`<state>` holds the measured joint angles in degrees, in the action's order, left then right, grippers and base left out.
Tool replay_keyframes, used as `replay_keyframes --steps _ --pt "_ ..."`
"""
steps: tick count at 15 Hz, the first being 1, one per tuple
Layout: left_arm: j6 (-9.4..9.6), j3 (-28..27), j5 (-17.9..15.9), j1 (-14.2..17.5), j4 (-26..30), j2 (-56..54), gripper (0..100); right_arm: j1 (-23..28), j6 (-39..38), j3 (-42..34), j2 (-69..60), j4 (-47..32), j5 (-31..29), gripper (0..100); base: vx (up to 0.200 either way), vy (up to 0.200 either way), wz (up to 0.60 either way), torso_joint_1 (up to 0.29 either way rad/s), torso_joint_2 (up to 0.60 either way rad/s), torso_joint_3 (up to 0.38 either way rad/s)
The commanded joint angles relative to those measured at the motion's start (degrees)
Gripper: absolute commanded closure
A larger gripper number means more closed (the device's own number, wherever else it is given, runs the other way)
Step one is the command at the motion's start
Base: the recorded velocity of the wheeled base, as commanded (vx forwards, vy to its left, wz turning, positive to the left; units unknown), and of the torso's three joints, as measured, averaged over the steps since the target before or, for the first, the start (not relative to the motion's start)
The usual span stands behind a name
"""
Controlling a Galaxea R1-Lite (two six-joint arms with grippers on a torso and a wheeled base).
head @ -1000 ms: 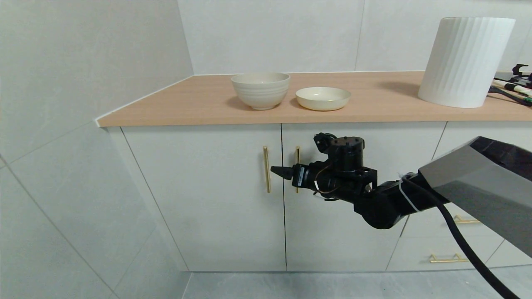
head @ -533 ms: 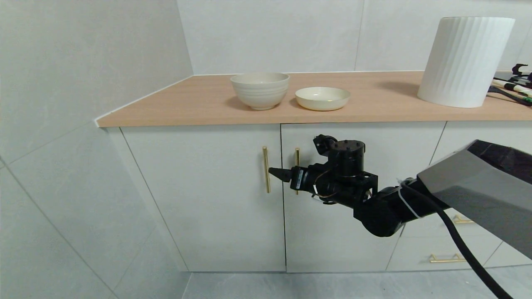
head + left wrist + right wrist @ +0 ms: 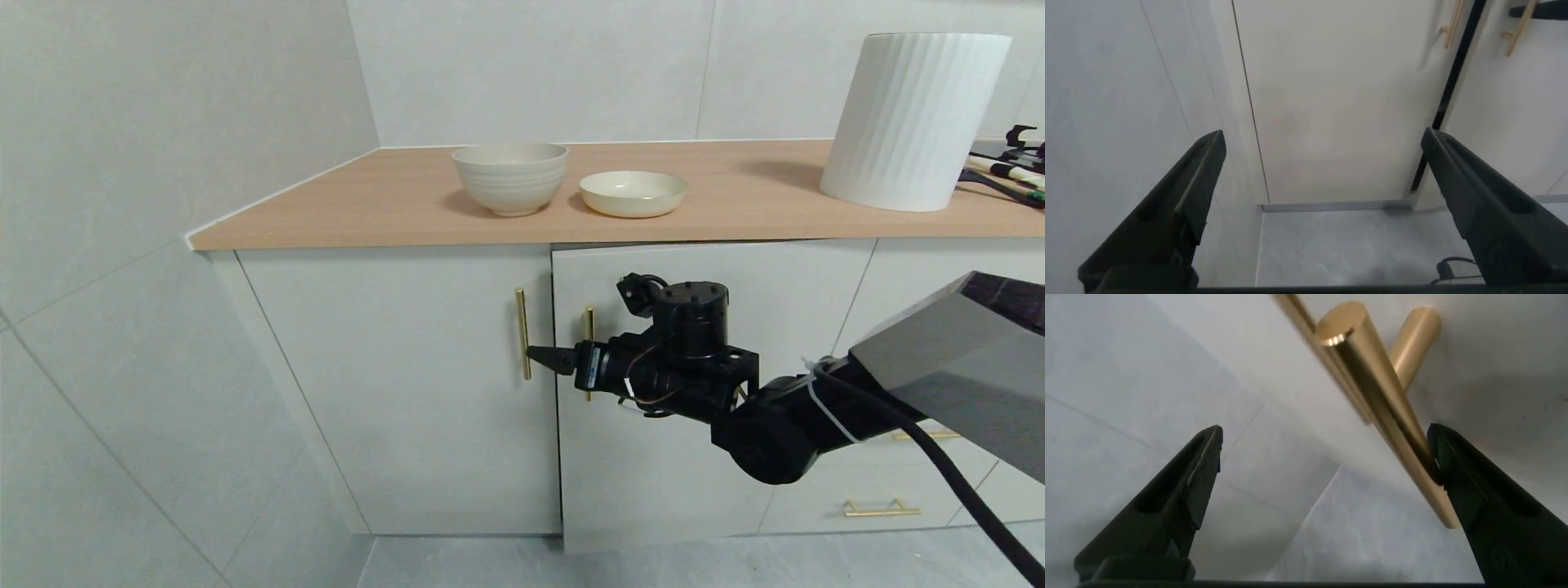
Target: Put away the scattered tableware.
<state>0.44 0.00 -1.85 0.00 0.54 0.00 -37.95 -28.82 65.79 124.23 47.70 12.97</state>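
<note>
A deep ribbed bowl (image 3: 510, 175) and a shallow cream dish (image 3: 633, 193) stand side by side on the wooden counter (image 3: 367, 212). Below them my right gripper (image 3: 545, 356) is at the brass handle (image 3: 588, 343) of the right cabinet door (image 3: 735, 278), which stands slightly ajar. In the right wrist view the brass handle (image 3: 1380, 392) runs between the spread fingers of my right gripper (image 3: 1323, 502), against one finger (image 3: 1470, 506). My left gripper (image 3: 1323, 204) hangs open low in front of the left cabinet door (image 3: 1339, 106), holding nothing.
A tall white ribbed container (image 3: 918, 118) stands at the counter's right, with utensils (image 3: 1008, 171) beside it. The left door keeps its own brass handle (image 3: 522, 332). Drawers with brass pulls (image 3: 882, 510) lie lower right. A tiled wall (image 3: 163, 245) closes the left side.
The right cabinet door has swung out a little, its handle drawn along by my right gripper. The bowl and dish have not moved.
</note>
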Motion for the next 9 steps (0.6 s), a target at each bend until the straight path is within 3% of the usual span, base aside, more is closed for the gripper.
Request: replay_keyframes --steps 1,9 --pt "0.0 0.0 0.0 0.0 0.0 0.0 0 -0.6 0.0 -2.6 -3.3 0.1 0.6 0 0.0 0.0 0.0 0.0 0.0 0.0" --pt "0.0 -0.1 0.0 0.0 0.0 0.0 0 -4.1 0.3 -18.6 -16.9 0.2 6.6 0 0.0 0.0 0.0 0.0 0.0 0.0"
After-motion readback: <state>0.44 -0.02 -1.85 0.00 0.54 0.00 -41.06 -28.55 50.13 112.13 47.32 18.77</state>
